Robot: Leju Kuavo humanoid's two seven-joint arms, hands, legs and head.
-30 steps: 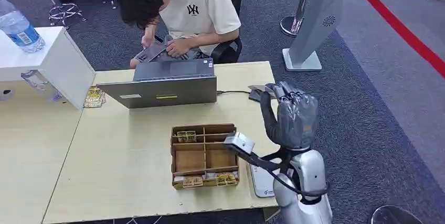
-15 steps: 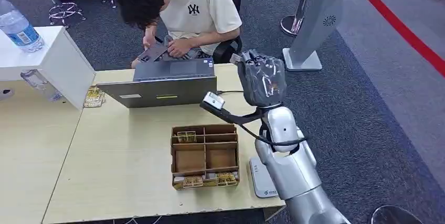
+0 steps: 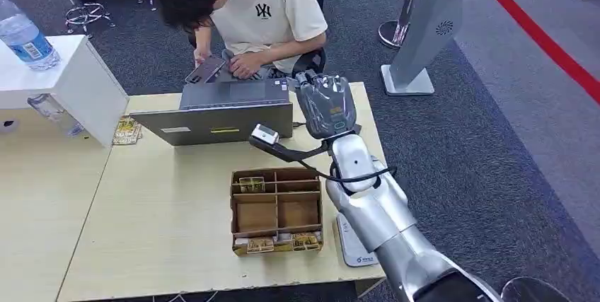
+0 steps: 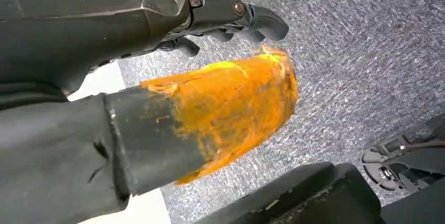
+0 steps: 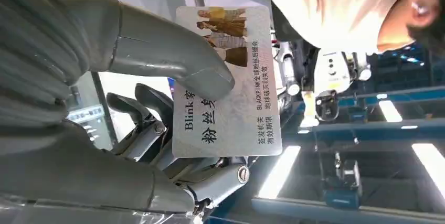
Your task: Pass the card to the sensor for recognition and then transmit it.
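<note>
As your right hand [image 3: 326, 106] swings from the surface's edge toward the person [image 3: 263, 15], its thumb pins the card [image 5: 229, 80] — handover's close.

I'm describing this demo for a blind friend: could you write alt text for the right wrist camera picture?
The robot's right hand pinches a white card between its thick grey thumb and darker fingers. The card bears printed Chinese text and small figures, and behind it is a person in a cream T-shirt.

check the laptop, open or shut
Open. The laptop has its lid raised on the table, screen side facing the person, the lid's back toward the robot.
</note>
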